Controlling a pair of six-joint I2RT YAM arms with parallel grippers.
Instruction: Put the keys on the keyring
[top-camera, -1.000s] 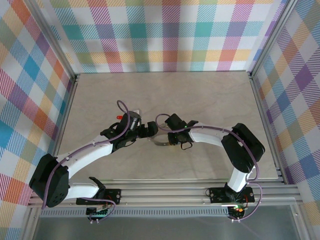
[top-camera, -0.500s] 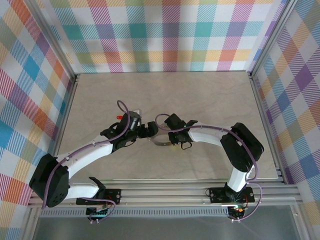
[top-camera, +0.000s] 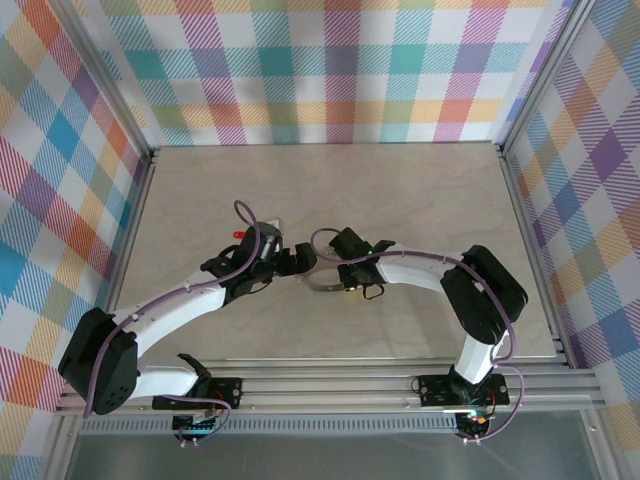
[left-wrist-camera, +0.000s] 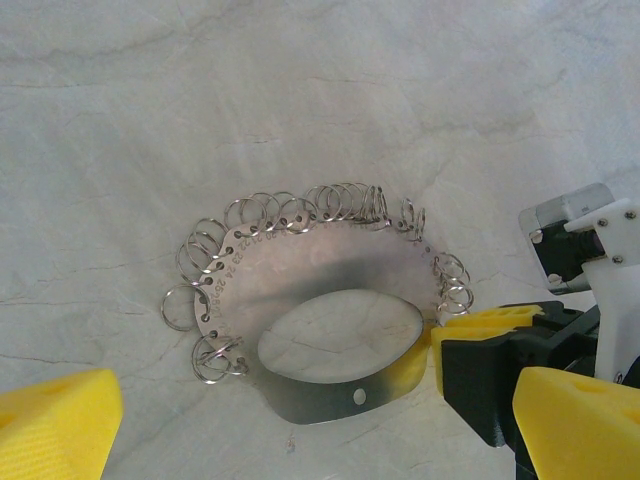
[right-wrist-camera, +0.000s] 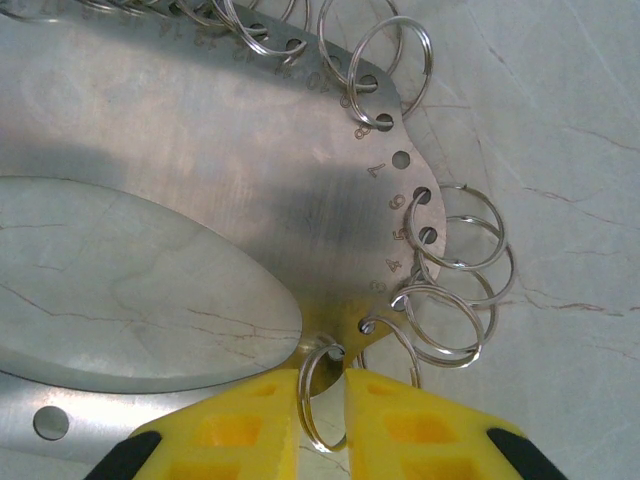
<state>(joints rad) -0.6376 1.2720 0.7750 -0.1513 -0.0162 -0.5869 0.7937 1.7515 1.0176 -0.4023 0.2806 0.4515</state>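
Note:
A curved steel plate (left-wrist-camera: 300, 265) lies flat on the table with several split keyrings (left-wrist-camera: 262, 210) threaded through the holes along its edge. My right gripper (right-wrist-camera: 322, 385) is at the plate's end, its yellow pads (right-wrist-camera: 250, 425) part open around one upright keyring (right-wrist-camera: 318, 400). In the top view the right gripper (top-camera: 337, 278) meets the plate (top-camera: 318, 287) from the right. My left gripper (left-wrist-camera: 320, 435) hovers above the plate, wide open, with nothing between its fingers (left-wrist-camera: 50, 425). A small key with a red head (top-camera: 238, 234) lies on the table just beyond the left wrist.
The marble-patterned table (top-camera: 400, 190) is bordered by aluminium rails (top-camera: 140, 230) and checkered walls. The two wrists nearly touch at the table's middle; the right gripper's black and yellow finger (left-wrist-camera: 490, 370) shows at the right of the left wrist view. Purple cables (top-camera: 245, 215) loop over both arms.
The right wrist has edged very slightly at the plate's end. The left arm and the plate have stayed where they were.

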